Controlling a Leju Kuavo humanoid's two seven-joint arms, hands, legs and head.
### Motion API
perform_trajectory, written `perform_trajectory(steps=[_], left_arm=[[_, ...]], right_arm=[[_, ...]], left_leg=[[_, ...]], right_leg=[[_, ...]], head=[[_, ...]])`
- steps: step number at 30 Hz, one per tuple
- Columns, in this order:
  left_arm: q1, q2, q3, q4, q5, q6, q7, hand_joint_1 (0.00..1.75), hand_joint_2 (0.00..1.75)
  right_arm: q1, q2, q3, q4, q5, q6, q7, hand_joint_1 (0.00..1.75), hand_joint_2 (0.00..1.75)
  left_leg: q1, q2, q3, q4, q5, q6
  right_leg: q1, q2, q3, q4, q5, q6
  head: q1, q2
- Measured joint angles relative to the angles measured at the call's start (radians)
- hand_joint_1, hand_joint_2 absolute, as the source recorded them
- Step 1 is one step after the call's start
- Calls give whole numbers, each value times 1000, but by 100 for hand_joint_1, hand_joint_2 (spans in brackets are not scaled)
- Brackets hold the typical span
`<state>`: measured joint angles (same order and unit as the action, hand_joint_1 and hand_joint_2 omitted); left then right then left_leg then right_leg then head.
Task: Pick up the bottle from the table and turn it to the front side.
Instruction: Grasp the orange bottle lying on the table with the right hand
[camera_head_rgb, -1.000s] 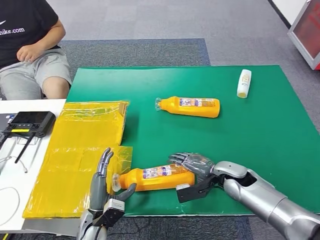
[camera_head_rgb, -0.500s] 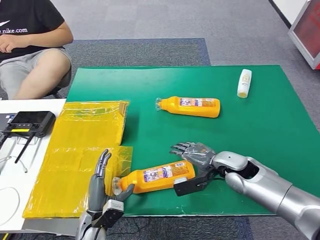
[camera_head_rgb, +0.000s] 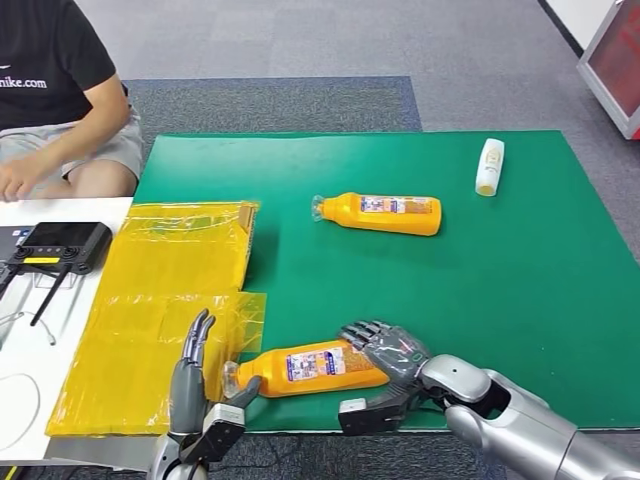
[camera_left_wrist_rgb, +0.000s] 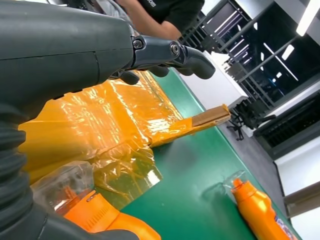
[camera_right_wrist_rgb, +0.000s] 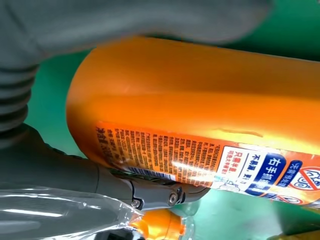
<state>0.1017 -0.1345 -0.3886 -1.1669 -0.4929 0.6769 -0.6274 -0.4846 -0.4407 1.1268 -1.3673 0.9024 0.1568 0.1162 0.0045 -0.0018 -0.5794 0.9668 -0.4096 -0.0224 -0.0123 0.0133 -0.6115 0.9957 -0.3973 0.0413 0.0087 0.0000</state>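
Observation:
An orange bottle (camera_head_rgb: 309, 365) with a clear cap lies on its side near the front edge of the green mat (camera_head_rgb: 490, 290), cap toward my left. My right hand (camera_head_rgb: 389, 365) is open at its base end, fingers draped over the top and thumb in front. The right wrist view shows the orange bottle (camera_right_wrist_rgb: 188, 100) and its label close up, with the thumb (camera_right_wrist_rgb: 151, 190) against it. My left hand (camera_head_rgb: 198, 385) stands at the cap end, fingers raised and apart, its thumb touching the cap. In the left wrist view the clear cap (camera_left_wrist_rgb: 64, 185) sits beside my left hand (camera_left_wrist_rgb: 56, 55).
A second orange bottle (camera_head_rgb: 381, 213) lies mid-mat, and a small white bottle (camera_head_rgb: 489, 166) lies at the far right. Crinkled yellow film (camera_head_rgb: 173, 290) covers the mat's left side. A black device (camera_head_rgb: 56, 245) sits on the white table, where a seated person (camera_head_rgb: 53, 90) reaches.
My right hand and the near bottle have shifted toward the front edge. My left hand has dropped a little lower. The person has leaned forward and brought a hand down to the white table.

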Motion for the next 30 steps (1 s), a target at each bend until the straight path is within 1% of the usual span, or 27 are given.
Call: perform_trajectory(steps=[4,8,11,12,14,17,19,21,25,30], left_arm=[[7,0,7,-10,-21,5,20,0,175],[11,0,17,-22,-34,7,36,0,175],[13,0,23,-31,-48,6,52,0,175],[15,-1,24,-34,-55,5,59,0,175],[19,-4,26,-45,-75,1,78,0,175],[25,-13,28,-67,-106,-9,109,0,175],[29,-17,29,-81,-122,-12,126,0,175],[33,-22,32,-94,-132,-14,136,0,175],[46,-31,50,-114,-143,-17,143,0,175],[54,-40,69,-125,-157,-28,141,0,175]], right_arm=[[67,23,-50,-14,30,-8,40,0,0],[113,31,-88,-34,59,-9,58,0,0],[146,56,-112,-40,120,-38,86,0,0],[161,73,-122,-40,155,-59,105,0,0],[201,123,-150,-39,248,-119,150,0,0],[269,220,-201,-38,367,-195,201,0,0],[298,277,-237,-39,412,-217,215,0,0],[315,316,-269,-44,446,-216,218,0,0],[344,357,-310,-64,507,-207,224,0,0],[367,379,-333,-103,543,-195,233,0,0]], left_leg=[[0,0,1,0,0,0],[0,0,2,0,0,0],[0,0,2,0,-1,0],[0,0,2,0,-1,0],[0,0,2,0,-1,0],[1,0,1,0,0,-1],[1,0,0,0,0,-1],[1,0,0,0,0,-1],[0,0,0,0,0,-1],[0,0,0,0,-1,0]], right_leg=[[0,0,0,0,0,0],[0,0,1,0,-1,0],[0,0,2,0,-1,0],[0,0,2,0,-1,0],[1,0,2,0,-1,0],[1,0,0,0,-1,-1],[1,0,0,0,-1,-1],[1,0,0,0,-1,-1],[1,0,0,0,-1,-1],[0,0,0,0,-1,0]], head=[[0,0],[0,0],[0,0],[0,0],[0,0],[0,0],[0,0],[0,0],[0,0],[0,0]])
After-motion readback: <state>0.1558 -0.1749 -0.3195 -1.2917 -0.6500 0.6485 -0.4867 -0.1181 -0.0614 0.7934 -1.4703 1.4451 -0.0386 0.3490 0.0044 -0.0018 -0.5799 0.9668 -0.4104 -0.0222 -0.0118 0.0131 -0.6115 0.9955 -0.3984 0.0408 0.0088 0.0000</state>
